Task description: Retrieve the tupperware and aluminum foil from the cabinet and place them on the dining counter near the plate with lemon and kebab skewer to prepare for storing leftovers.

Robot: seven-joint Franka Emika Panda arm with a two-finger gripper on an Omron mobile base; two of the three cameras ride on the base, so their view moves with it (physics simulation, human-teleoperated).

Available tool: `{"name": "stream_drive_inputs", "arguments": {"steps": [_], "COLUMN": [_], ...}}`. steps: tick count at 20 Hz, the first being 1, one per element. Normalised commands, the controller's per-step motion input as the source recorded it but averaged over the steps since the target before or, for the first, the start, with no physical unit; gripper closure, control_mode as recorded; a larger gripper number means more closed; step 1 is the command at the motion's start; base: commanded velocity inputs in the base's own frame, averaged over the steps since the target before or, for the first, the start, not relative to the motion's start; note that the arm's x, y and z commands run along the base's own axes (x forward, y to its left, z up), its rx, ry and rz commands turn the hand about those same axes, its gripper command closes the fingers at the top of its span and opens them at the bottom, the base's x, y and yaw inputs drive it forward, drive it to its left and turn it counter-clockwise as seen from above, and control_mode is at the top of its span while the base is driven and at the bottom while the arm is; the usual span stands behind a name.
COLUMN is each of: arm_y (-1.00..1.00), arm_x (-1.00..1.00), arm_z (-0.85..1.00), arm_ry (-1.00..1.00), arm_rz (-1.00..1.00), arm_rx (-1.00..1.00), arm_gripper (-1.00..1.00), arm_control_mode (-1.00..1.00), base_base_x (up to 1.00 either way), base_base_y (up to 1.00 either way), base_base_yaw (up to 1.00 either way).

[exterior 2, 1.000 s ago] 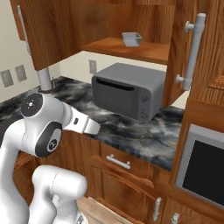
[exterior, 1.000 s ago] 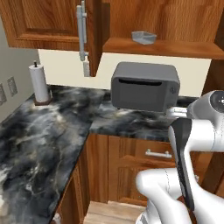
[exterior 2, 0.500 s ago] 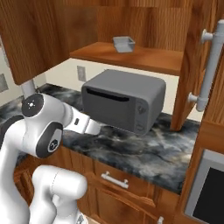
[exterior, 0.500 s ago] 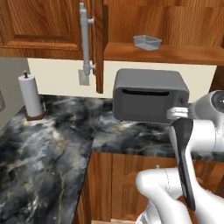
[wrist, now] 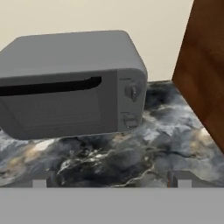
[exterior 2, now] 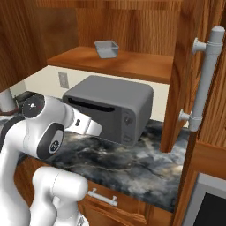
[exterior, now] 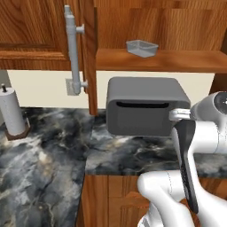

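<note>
Cabinet open, tub not yet reached.
My gripper [wrist: 112, 180] is spread empty, low-centre; tupperware [exterior: 142, 48] waits upper-centre above the microwave [exterior: 146, 106].

Home kitchen, wood cabinet [exterior: 40, 31], marble counter [exterior: 40, 177], microwave [exterior: 146, 106], paper towels [exterior: 12, 116]

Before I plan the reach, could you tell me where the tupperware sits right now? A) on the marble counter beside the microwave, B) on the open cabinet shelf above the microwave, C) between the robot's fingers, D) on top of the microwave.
B: the tupperware rests on the wooden shelf of the open cabinet, above the grey microwave, apart from it and from the arm.
</note>
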Motion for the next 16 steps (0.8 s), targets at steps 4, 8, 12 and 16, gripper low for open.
{"name": "stream_drive_inputs", "arguments": {"steps": [4,8,12,16], "arm_y": [0.0,0.08,0.0,0.01], "arm_x": [0.0,0.0,0.0,0.0], "arm_z": [0.0,0.66,0.99,0.96], "arm_ry": [0.0,-0.14,-0.12,-0.11], "arm_rz": [0.0,0.0,0.0,0.01], "arm_rx": [0.0,0.0,0.0,0.0], "arm_gripper": [-1.0,-1.0,-1.0,-1.0], "arm_control_mode": [1.0,-1.0,-1.0,-1.0], "base_base_x": [0.22,0.0,0.0,0.0], "base_base_y": [0.16,0.0,0.0,0.0], "base_base_yaw": [-0.09,0.0,0.0,0.0]}}
